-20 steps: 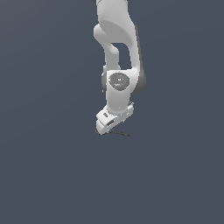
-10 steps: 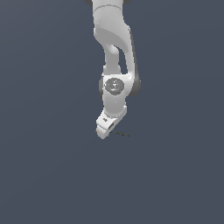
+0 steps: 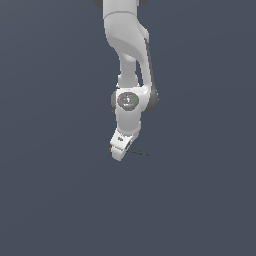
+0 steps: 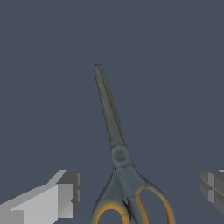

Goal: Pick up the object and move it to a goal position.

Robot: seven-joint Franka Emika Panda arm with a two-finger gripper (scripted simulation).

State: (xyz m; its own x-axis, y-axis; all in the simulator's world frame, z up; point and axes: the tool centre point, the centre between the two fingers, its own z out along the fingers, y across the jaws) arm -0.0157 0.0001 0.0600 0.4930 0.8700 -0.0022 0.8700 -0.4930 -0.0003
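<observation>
The scissors (image 4: 119,157) lie flat on the dark grey floor, with orange-yellow ring handles and thin dark blades closed together. In the wrist view the handles sit between my two fingers (image 4: 65,194), which stand wide apart with clear gaps to the scissors on both sides. My gripper (image 4: 139,192) is open and holds nothing. In the exterior view the white gripper (image 3: 119,153) is low over the scissors. Only the dark blade tip (image 3: 141,153) sticks out toward the exterior view's right, and a speck of orange handle (image 3: 110,148) shows on the other side.
The plain dark grey floor (image 3: 200,200) fills both views. The white arm (image 3: 129,60) comes down from the top of the exterior view. No goal marker shows.
The gripper has come down toward the scissors over the last second, and the wrist has shifted slightly to the exterior view's left. The scissors have not moved.
</observation>
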